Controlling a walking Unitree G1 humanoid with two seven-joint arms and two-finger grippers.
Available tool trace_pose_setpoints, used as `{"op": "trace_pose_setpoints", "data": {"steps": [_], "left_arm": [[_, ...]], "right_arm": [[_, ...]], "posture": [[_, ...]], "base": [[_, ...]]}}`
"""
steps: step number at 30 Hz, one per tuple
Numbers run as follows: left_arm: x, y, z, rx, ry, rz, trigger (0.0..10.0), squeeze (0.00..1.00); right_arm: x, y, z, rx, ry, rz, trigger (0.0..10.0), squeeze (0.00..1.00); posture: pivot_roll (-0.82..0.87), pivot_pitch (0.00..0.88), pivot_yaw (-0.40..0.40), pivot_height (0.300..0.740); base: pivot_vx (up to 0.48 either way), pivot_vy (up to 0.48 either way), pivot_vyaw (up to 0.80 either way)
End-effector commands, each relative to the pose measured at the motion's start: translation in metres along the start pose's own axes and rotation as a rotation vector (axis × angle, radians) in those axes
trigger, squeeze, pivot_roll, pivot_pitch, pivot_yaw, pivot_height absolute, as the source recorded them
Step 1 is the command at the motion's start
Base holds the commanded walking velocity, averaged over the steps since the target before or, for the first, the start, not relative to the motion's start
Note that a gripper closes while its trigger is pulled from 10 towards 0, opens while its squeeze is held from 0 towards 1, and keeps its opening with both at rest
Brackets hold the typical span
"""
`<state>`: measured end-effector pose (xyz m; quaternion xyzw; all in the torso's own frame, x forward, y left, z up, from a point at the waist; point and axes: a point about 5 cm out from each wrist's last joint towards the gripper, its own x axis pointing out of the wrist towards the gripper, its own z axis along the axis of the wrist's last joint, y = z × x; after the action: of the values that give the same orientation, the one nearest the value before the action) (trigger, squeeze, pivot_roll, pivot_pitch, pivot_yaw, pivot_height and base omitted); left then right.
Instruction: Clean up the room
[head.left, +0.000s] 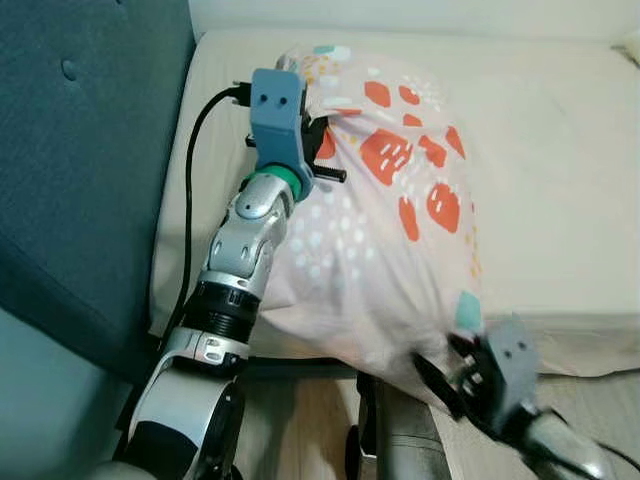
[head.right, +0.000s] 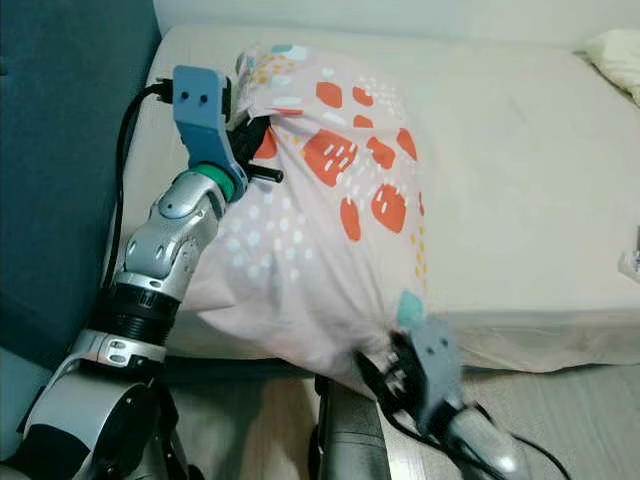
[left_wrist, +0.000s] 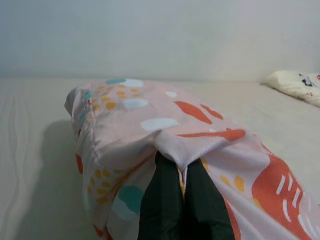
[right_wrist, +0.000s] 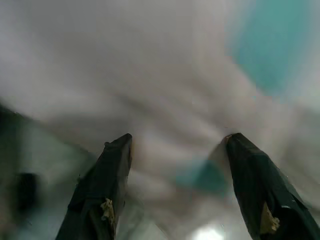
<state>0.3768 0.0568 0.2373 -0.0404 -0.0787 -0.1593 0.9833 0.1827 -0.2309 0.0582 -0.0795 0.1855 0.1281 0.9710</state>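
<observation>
Right now my head views show a beige bed (head.left: 560, 180) across the upper frame, with a dark teal headboard (head.left: 80, 170) down the left side. On the bed lies a pink pillow (head.left: 380, 230) with orange and teal spots, running from upper centre to lower centre, its lower end overhanging the bed's edge. My left end effector (left_wrist: 182, 172) at upper left has its fingers pinched together on a fold of the pillow. My right end effector (right_wrist: 177, 145) at lower right is spread wide at the pillow's lower end, gripping nothing.
</observation>
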Motion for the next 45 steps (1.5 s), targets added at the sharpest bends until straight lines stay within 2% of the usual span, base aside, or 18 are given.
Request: {"op": "trace_pose_setpoints", "data": {"steps": [1,4,8,11,12,18,21,25,28,29,30,31,33,35,36,39,42,45], "left_arm": [[0.004,-0.006,0.008,0.013,-0.035,-0.018,0.0,0.0],[0.004,-0.005,0.009,0.014,-0.038,-0.015,0.0,0.0],[0.003,-0.002,0.009,0.016,-0.039,-0.006,0.0,0.0],[0.0,0.003,0.008,0.017,-0.048,0.007,0.0,0.0],[-0.003,0.004,0.007,0.016,-0.05,0.009,0.0,0.0],[-0.008,0.005,0.006,0.014,-0.056,0.011,0.0,0.0],[-0.012,0.004,0.007,0.009,-0.063,0.0,0.0,0.0],[-0.016,0.001,0.01,0.01,-0.078,-0.034,0.0,0.0],[-0.02,-0.003,0.016,0.017,-0.11,-0.066,0.0,0.0],[-0.024,-0.003,0.022,0.017,-0.132,-0.079,0.0,0.0],[-0.024,-0.003,0.022,0.017,-0.132,-0.079,0.0,0.0],[-0.028,-0.002,0.028,0.019,-0.162,-0.091,0.0,0.0],[-0.03,-0.002,0.03,0.02,-0.17,-0.092,0.0,0.0],[-0.033,0.008,0.039,0.032,-0.199,-0.046,0.0,0.0],[-0.033,0.008,0.039,0.032,-0.199,-0.046,0.0,0.0],[-0.034,0.021,0.044,0.047,-0.21,0.024,0.0,0.0],[-0.035,0.048,0.049,0.082,-0.217,0.168,0.0,0.0],[-0.034,0.056,0.051,0.115,-0.224,0.226,0.0,0.0]], "right_arm": [[0.002,-0.019,0.001,-0.017,-0.018,-0.15,10.0,0.0],[0.013,-0.032,0.012,-0.076,-0.057,-0.223,10.0,0.0],[0.022,-0.039,0.02,-0.106,-0.079,-0.245,10.0,0.0],[0.039,-0.045,0.033,-0.117,-0.108,-0.238,10.0,0.0],[0.047,-0.043,0.034,-0.092,-0.102,-0.202,10.0,0.0],[0.066,-0.038,0.03,-0.008,-0.071,-0.141,10.0,0.0],[0.085,-0.031,0.028,0.06,-0.063,-0.091,10.0,0.0],[0.098,-0.028,0.032,0.043,-0.057,-0.05,10.0,0.0],[0.109,-0.021,0.037,-0.026,-0.035,0.023,10.0,0.0],[0.116,-0.019,0.041,-0.08,-0.022,0.05,10.0,0.0],[0.116,-0.019,0.041,-0.08,-0.022,0.05,10.0,0.0],[0.124,-0.019,0.049,-0.141,-0.011,0.071,10.0,0.0],[0.126,-0.02,0.051,-0.155,-0.009,0.073,10.0,0.0],[0.137,-0.023,0.069,-0.232,-0.02,0.058,10.0,0.0],[0.137,-0.023,0.069,-0.232,-0.02,0.058,10.0,0.0],[0.146,-0.025,0.09,-0.287,-0.046,0.037,10.0,0.0],[0.157,-0.025,0.124,-0.343,-0.094,-0.021,10.0,0.0],[0.16,-0.024,0.132,-0.364,-0.106,-0.043,10.0,0.0]], "posture": [[-0.23,0.046,0.026,0.526],[-0.21,0.044,0.026,0.526],[-0.2,0.045,0.022,0.526],[-0.18,0.041,0.016,0.526],[-0.18,0.04,0.014,0.526],[-0.15,0.036,0.001,0.526],[-0.14,0.036,0.0,0.526],[-0.13,0.037,0.0,0.526],[-0.12,0.04,-0.007,0.526],[-0.12,0.04,-0.007,0.526],[-0.12,0.04,-0.007,0.526],[-0.11,0.043,-0.015,0.526],[-0.11,0.043,-0.015,0.526],[-0.1,0.049,-0.036,0.526],[-0.1,0.049,-0.036,0.526],[-0.1,0.05,-0.04,0.526],[-0.08,0.051,-0.046,0.526],[-0.08,0.051,-0.046,0.526]], "base": [[0.0,0.0,0.0],[0.0,0.0,0.0],[0.0,0.0,0.0],[0.0,0.0,0.0],[0.0,0.0,0.0],[0.0,0.0,0.0],[0.0,0.0,0.0],[0.0,0.0,0.0],[0.0,0.0,0.0],[0.0,0.0,0.0],[0.0,0.0,0.0],[0.0,0.0,0.0],[0.0,0.0,0.0],[0.0,0.0,0.0],[0.0,0.0,0.0],[0.0,0.0,0.0],[0.0,0.0,0.0],[0.0,0.0,0.0]]}}
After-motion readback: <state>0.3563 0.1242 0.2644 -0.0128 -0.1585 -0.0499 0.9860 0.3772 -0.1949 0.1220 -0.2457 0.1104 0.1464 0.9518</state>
